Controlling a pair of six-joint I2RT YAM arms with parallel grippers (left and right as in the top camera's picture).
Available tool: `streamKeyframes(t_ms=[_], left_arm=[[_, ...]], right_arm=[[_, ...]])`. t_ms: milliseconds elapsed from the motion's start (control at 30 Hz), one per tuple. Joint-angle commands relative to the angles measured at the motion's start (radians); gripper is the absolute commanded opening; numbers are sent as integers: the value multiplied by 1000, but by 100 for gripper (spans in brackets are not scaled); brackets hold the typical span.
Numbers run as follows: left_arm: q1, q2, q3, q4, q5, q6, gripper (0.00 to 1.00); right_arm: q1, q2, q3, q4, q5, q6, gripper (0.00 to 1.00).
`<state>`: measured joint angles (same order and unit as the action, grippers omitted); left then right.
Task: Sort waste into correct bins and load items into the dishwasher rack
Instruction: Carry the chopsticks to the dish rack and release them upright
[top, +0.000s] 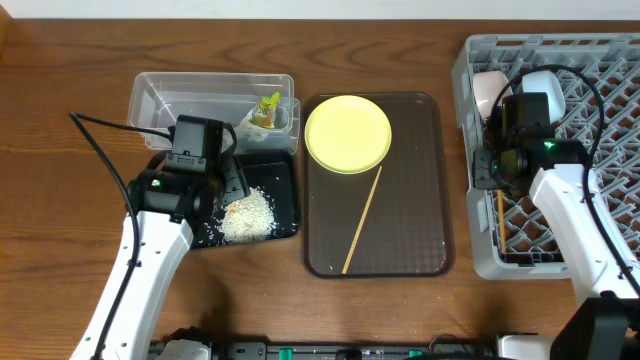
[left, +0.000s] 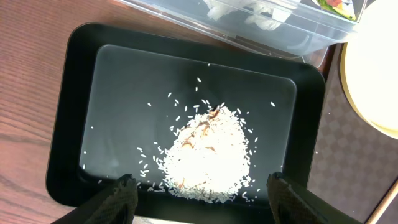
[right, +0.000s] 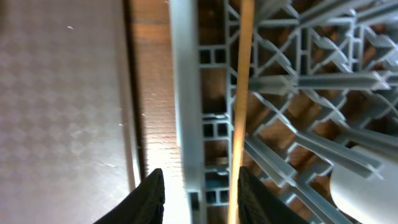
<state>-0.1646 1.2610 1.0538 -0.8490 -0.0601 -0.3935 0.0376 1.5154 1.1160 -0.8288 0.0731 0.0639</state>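
The heap of white rice scraps (top: 247, 213) lies in the black tray (top: 285, 172), also shown in the left wrist view (left: 208, 155). My left gripper (top: 232, 186) hangs open and empty over the tray's near edge (left: 202, 202). The green-and-white wrapper (top: 267, 108) lies in the clear tub (top: 160, 95). The yellow plate (top: 347, 133) and one chopstick (top: 362, 220) lie on the brown serving tray (top: 420, 200). My right gripper (top: 492, 170) is open astride the grey rack's (top: 600, 60) left wall (right: 200, 196). A second chopstick (right: 239, 99) lies in the rack beside one finger.
A pale bowl (top: 485, 90) and a white rounded dish (top: 548, 84) stand in the rack's far left corner. The clear tub (left: 267, 25) borders the black tray's far side, and the plate's rim (left: 373, 81) is to its right. Cables trail from both arms.
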Motion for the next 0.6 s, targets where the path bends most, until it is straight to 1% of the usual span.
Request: streamKeyframes(t_ms=[0,100,167,300,433,567], left_arm=[[5,6,-5,-3,-19,-9,70],[5,6,-5,-3,-19,-9,70],[5,6,-5,-3,-19,-10,70],[5,6,-5,-3,-19,-9,70],[5,6,-5,-3,-19,-9,70],[5,6,-5,-3,-19,-9,70]], right_arm=[[42,-39,55,20,-87,60,38],[105,-50,59,58,-180,110,38],[164,-45,58,73,-197,152,39],[296,-16,58,76,-180,176,40],[424,56,57,77,-121,291,40],[520,152,56,81,-87,406,41]])
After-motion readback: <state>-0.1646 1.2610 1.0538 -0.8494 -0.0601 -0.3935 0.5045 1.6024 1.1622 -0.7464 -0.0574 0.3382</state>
